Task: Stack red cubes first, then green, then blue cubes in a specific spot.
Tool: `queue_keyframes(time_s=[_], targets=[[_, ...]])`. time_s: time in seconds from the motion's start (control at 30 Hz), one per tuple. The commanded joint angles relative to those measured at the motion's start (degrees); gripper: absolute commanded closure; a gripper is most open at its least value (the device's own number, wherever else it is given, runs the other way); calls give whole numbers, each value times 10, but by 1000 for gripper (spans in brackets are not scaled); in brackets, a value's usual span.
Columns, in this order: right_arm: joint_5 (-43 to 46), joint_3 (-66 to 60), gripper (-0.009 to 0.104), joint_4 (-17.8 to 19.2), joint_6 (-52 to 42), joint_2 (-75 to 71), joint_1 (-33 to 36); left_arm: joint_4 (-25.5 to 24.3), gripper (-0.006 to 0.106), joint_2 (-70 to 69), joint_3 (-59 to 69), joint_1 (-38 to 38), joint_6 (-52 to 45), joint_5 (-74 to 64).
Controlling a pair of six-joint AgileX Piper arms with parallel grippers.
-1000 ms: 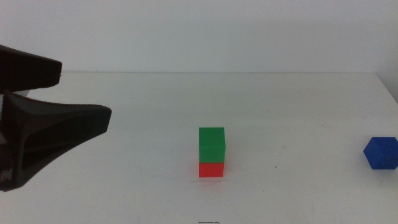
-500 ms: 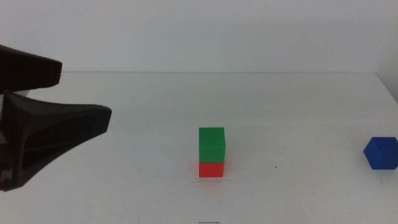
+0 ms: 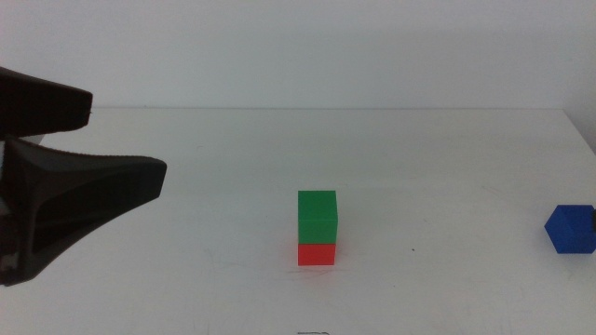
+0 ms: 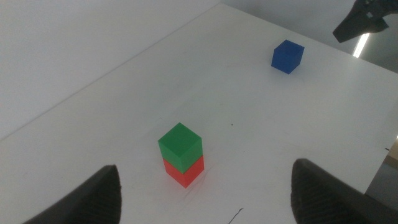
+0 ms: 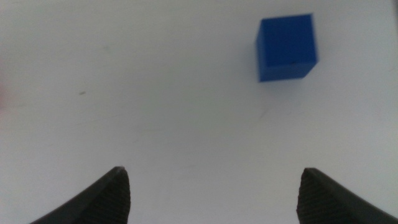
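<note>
The green cube sits squarely on the red cube in the middle of the white table. Both also show in the left wrist view, green cube over red cube. My left gripper hangs open at the left, well away from the stack, with nothing between its jaws. The blue cube lies alone on the table at the far right. My right gripper hovers open above the table, with the blue cube ahead of it and off to one side, outside the jaws.
White tabletop lies bare between the stack and the blue cube. The table's right edge runs close to the blue cube. A dark part of the right arm shows beyond the blue cube in the left wrist view.
</note>
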State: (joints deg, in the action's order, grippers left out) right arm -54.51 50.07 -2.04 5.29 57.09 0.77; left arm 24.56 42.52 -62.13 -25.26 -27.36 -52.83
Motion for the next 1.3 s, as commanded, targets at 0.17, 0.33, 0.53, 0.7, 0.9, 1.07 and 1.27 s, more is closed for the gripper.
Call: queue_keyframes(time_s=[0.17,0.33,0.53,0.7,0.9,1.07,1.27], targets=[[37,32,1,78,-7,5,1,16,7,0,-17,1,0,38],[-33,100,1,86,-5,67,1,16,7,0,-17,1,0,37],[-82,195,1,100,-21,170,1,16,7,0,-17,1,0,38],[-104,249,1,106,-42,248,-2,16,7,0,-17,1,0,38],[-109,270,1,100,-68,317,-51,16,7,0,-17,1,0,38],[-86,271,1,69,-85,361,-92,16,7,0,-17,1,0,38],[-43,271,1,63,-119,394,-96,16,7,0,-17,1,0,38]])
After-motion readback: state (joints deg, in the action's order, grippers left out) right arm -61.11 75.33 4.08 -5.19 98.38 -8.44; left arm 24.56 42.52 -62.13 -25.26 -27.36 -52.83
